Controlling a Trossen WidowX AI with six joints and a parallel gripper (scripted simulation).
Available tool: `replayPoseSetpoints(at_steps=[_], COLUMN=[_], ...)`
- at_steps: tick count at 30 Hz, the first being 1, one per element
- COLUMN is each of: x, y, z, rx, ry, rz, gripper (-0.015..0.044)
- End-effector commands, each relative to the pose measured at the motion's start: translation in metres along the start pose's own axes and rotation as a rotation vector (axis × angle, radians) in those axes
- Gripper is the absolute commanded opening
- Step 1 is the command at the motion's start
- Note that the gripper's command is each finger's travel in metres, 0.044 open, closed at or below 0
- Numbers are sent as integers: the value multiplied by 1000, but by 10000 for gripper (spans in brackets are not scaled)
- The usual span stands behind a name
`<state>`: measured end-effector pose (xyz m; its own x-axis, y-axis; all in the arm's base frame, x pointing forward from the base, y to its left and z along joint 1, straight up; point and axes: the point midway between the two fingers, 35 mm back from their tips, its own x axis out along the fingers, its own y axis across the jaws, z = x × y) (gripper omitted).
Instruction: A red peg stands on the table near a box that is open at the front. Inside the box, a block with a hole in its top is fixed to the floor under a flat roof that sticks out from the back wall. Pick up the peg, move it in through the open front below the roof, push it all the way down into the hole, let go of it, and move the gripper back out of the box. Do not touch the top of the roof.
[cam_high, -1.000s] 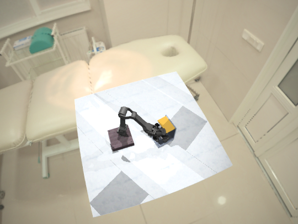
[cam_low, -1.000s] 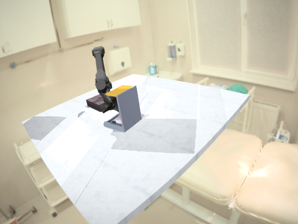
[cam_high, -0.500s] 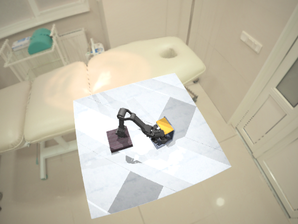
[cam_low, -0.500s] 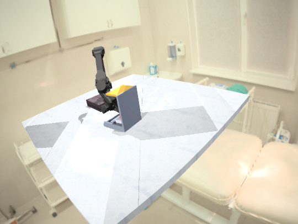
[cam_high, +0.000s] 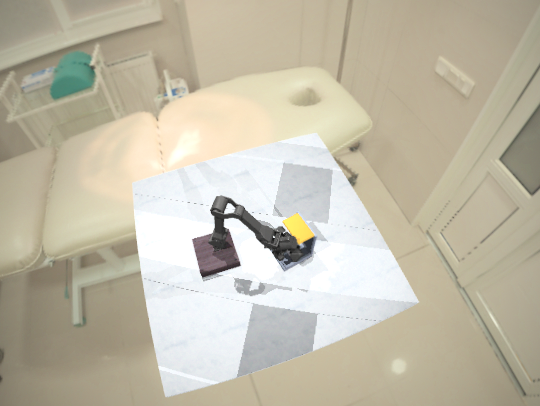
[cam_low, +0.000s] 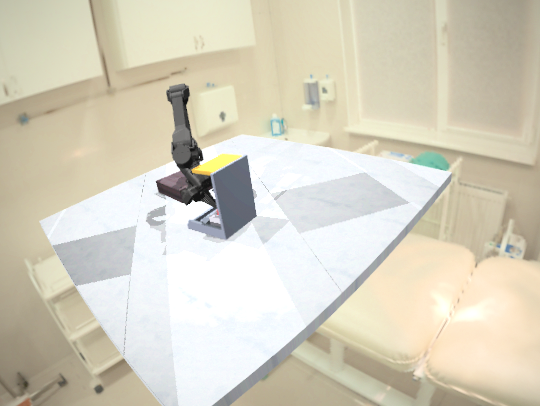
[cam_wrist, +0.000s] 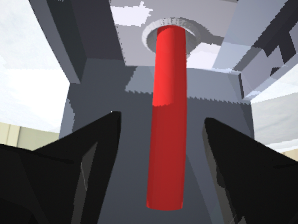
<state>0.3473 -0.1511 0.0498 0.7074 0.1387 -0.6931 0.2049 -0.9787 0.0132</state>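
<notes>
The red peg (cam_wrist: 170, 120) (cam_low: 217, 213) stands with its far end inside the pale ring (cam_wrist: 149, 41) around the hole of the light grey block (cam_wrist: 131, 47). A long part of it shows outside the hole; how deep it sits is hidden. My gripper (cam_wrist: 163, 123) is open in the wrist view, one finger on each side of the peg, with a visible gap on both sides. The gripper is inside the box (cam_low: 235, 200), below the yellow roof (cam_high: 298, 228) (cam_low: 218, 164). In the top view the arm hides the peg.
The box's low side walls (cam_wrist: 57, 45) flank the block, and its tall back wall carries the roof close over the arm's wrist. The arm's dark base plate (cam_high: 217, 260) (cam_low: 171, 185) lies in front of the box on the pale table (cam_high: 200, 325) (cam_low: 225, 300).
</notes>
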Motion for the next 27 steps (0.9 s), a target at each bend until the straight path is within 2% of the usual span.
replayPoseSetpoints(at_steps=[1,21,27], x=[-10,-47,-49], y=[2,0,0], z=[-8,-21,-21], rx=[-13,1,1], ry=[11,-6,-7], rz=[5,-1,-2], gripper=[220,220,220])
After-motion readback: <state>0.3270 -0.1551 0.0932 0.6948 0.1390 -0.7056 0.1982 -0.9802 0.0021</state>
